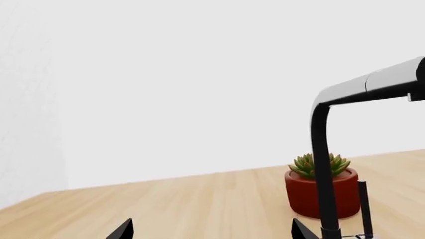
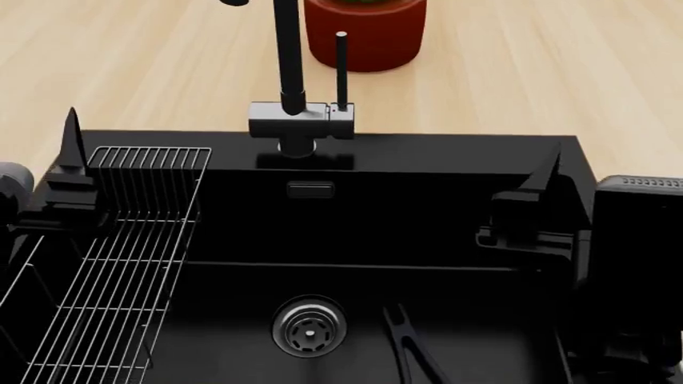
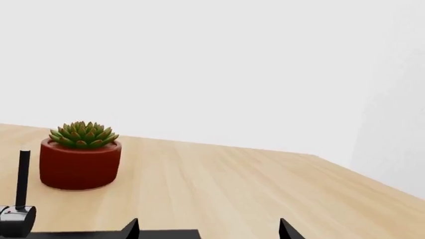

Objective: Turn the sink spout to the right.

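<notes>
The sink spout is a thin black tube rising from a grey faucet body behind the black sink; its top runs out of the head view. In the left wrist view the sink spout stands upright and bends over at the top. A shorter black lever rod stands beside it. My left gripper hovers over the sink's left rim, open and empty, left of the faucet. My right gripper hovers over the sink's right side, open and empty. Both sets of fingertips stand wide apart.
A red pot with a green succulent stands on the wooden counter just behind the faucet. A silver wire rack lies across the sink's left side. The steel drain and overflow slot show in the basin.
</notes>
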